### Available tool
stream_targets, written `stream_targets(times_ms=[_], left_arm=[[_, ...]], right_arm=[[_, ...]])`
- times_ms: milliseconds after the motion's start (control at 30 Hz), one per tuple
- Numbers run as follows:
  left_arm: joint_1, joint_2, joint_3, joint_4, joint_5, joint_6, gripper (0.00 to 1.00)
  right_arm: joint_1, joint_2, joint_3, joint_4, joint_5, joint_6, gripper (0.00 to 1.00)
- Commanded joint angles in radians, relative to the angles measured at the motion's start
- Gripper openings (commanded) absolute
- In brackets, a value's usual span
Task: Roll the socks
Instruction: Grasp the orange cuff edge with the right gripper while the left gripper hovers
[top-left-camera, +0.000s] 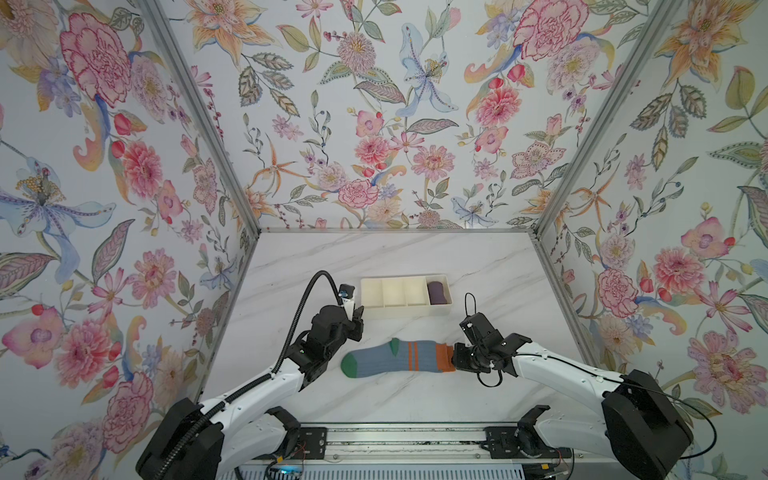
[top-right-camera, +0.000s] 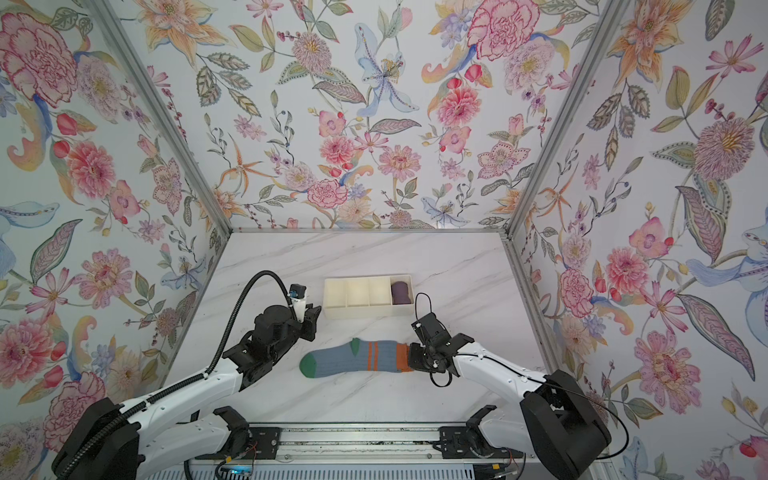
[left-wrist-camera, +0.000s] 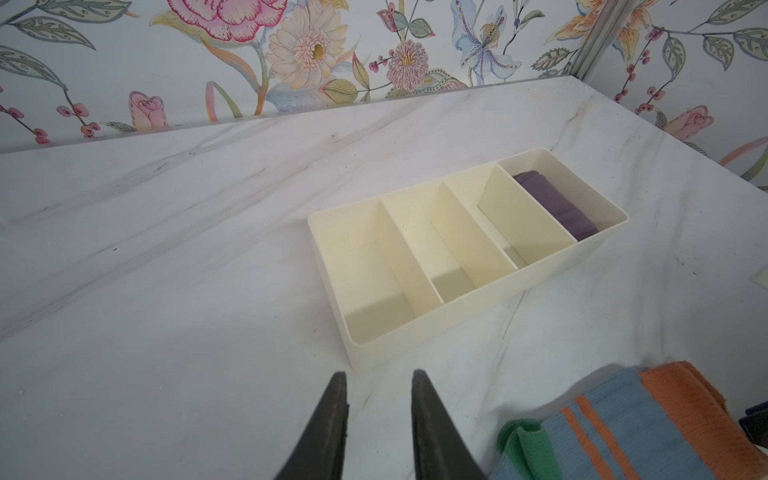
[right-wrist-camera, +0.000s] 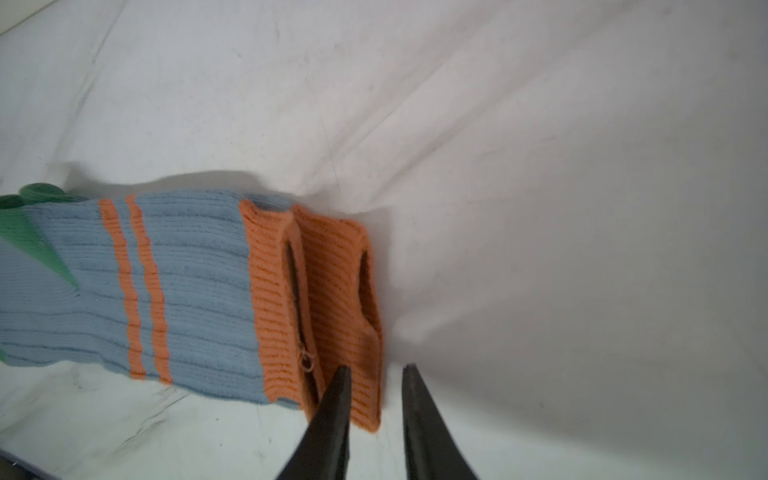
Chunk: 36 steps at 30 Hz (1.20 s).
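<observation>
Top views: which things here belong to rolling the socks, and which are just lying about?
Job in hand:
socks, lying flat and unrolled
right hand, at their orange cuffs
left hand, empty, beside the toe end

Lying about:
tray
purple bundle, in the tray's end compartment

No lettering seems legible on anything here.
</observation>
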Motion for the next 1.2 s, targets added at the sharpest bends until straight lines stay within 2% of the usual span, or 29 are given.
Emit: stream_targets(times_ms=[0,500,833,1000,1167], left_arm=[[-0.003,0.004,0.015,0.008,0.018,-0.010,0.29],[-0.004,0.024,0.026,0.009,0.025,-0.008,0.27],[-0.003,0.044,0.036,0.009,0.042,-0.009,0.23],[-0.003,0.062,0.044,0.007,0.051,-0.009,0.23],[-0.003,0.077,0.057,0.008,0.060,-0.010,0.23]], right_arm=[[0.006,0.012,-0.020,0.016,-0.001,0.019,0.24],[0.015,0.023,-0.034,0.038,-0.016,0.031,0.16],[0.018,0.021,-0.042,0.051,-0.017,0.035,0.00],[0.019,0.006,-0.034,0.044,0.003,0.029,0.00],[0.085,-0.020,0.001,0.000,0.083,0.012,0.00]])
